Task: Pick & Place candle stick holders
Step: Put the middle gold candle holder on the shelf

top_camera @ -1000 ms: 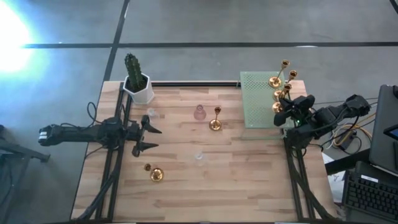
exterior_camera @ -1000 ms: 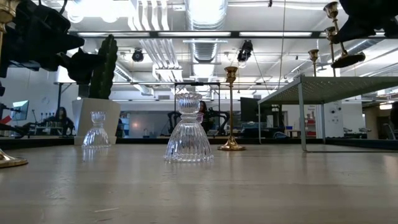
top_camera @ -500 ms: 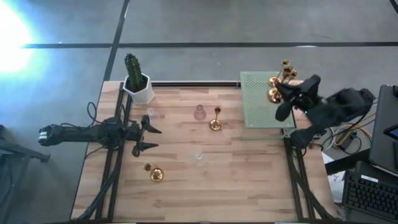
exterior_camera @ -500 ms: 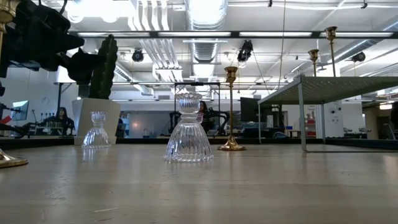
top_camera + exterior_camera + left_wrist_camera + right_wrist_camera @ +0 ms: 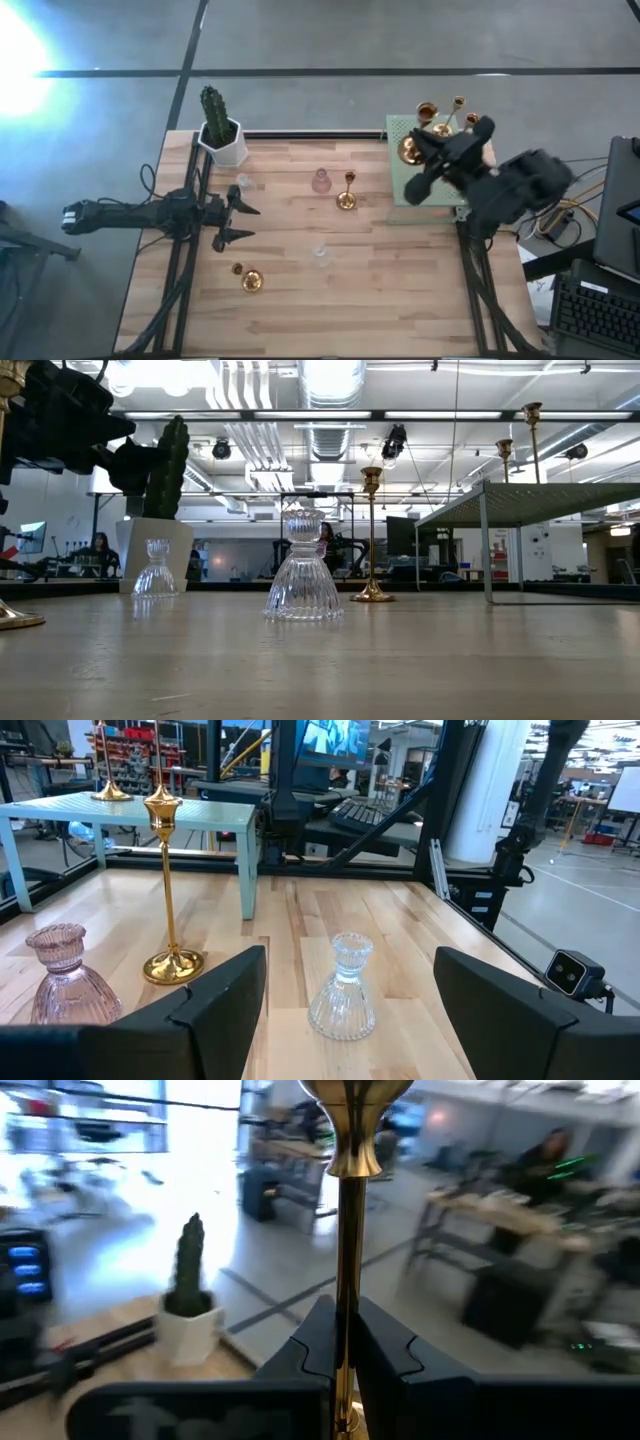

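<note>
My right gripper [image 5: 425,152] is raised high over the green perforated shelf [image 5: 398,182] at the table's far right and is shut on a gold candle stick holder [image 5: 408,150]. Other gold holders [image 5: 458,104] stand on the shelf. On the table stand a pink glass holder [image 5: 321,181], a gold one [image 5: 346,196], two clear glass ones [image 5: 320,250] [image 5: 243,182] and a gold one [image 5: 250,281] near the front left. At the left, my left gripper [image 5: 236,222] rests level and open, with the clear holder [image 5: 343,986] ahead of its fingers. My right gripper pinches the gold holder's thin stem [image 5: 347,1295] between its two fingers, below the cup [image 5: 355,1120]. The fingers come level from the table's right side and lie across the stem. The holder stands roughly upright in the hold, lifted clear above the shelf.
A white pot with a green cactus [image 5: 222,135] stands at the table's far left corner. Dark arm frames run along both table sides. A keyboard [image 5: 600,310] and cables lie off the table to the right.
My right gripper has lifted a gold holder off the shelf's right end. It has risen out of the low view and gone toward the table's left over the shelf, rolling its wrist. It has stayed shut on the stem.
</note>
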### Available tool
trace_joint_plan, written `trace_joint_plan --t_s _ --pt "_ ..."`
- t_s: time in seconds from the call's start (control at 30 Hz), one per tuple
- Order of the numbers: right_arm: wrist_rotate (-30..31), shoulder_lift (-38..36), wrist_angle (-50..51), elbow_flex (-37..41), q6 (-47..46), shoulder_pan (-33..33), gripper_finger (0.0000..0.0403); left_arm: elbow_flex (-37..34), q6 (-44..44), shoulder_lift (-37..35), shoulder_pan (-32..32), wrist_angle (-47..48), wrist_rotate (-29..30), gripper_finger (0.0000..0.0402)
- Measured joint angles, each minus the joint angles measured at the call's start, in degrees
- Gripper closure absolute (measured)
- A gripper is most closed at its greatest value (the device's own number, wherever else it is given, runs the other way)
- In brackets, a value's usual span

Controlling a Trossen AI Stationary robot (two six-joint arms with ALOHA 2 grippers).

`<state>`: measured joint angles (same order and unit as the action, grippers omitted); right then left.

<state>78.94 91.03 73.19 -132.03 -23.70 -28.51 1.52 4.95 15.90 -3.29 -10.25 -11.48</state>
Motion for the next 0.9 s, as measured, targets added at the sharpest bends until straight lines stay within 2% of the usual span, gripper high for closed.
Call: trace_joint_plan --t_s 0.07,0.13,0.27,0.33,0.43,0.5,0.63,0.7,0.77,0.83,0.9 --pt "5.6 3.4 1.8 -2.8 -1.6 0.0 0.0392 0.0 0.0 0.0 0.0 0.0 0.0 0.0108" --pt "10.5 5.0 -0.8 -2.4 0.0 0.7 0.0392 0.0 0.0 0.0 0.0 0.0 0.0 0.0108" --pt "11.0 7.1 -5.0 -2.2 2.6 6.0 0.0392 0.0 0.0 0.0 0.0 0.0 0.0 0.0108" --pt "7.3 7.9 -4.9 -2.2 2.6 9.8 0.0392 0.0 0.0 0.0 0.0 0.1 0.0 0.0108" --pt "-6.4 9.0 -4.5 -2.0 1.0 15.6 0.0392 0.0 0.0 0.0 0.0 0.2 0.0 0.0108" --pt "-10.8 10.0 -4.3 -1.7 1.2 18.9 0.0392 0.0 0.0 0.0 0.0 0.2 0.0 0.0108" --pt "-12.2 11.7 1.0 -1.7 -0.3 21.9 0.0392 0.0 0.0 0.0 0.0 0.3 0.0 0.0108" --pt "-13.4 12.0 9.5 -1.3 -8.1 21.8 0.0392 0.0 0.0 0.0 0.0 0.3 0.0 0.0108" --pt "-13.7 11.9 17.8 0.5 -20.2 19.9 0.0392 0.0 0.0 0.0 0.0 0.5 0.0 0.0108" --pt "-14.2 9.0 14.4 6.8 -21.7 16.4 0.0392 0.0 0.0 0.0 0.0 0.7 0.0 0.0108" --pt "-14.6 6.9 13.6 11.6 -27.7 12.2 0.0392 0.0 0.0 0.1 0.0 1.1 0.0 0.0108"
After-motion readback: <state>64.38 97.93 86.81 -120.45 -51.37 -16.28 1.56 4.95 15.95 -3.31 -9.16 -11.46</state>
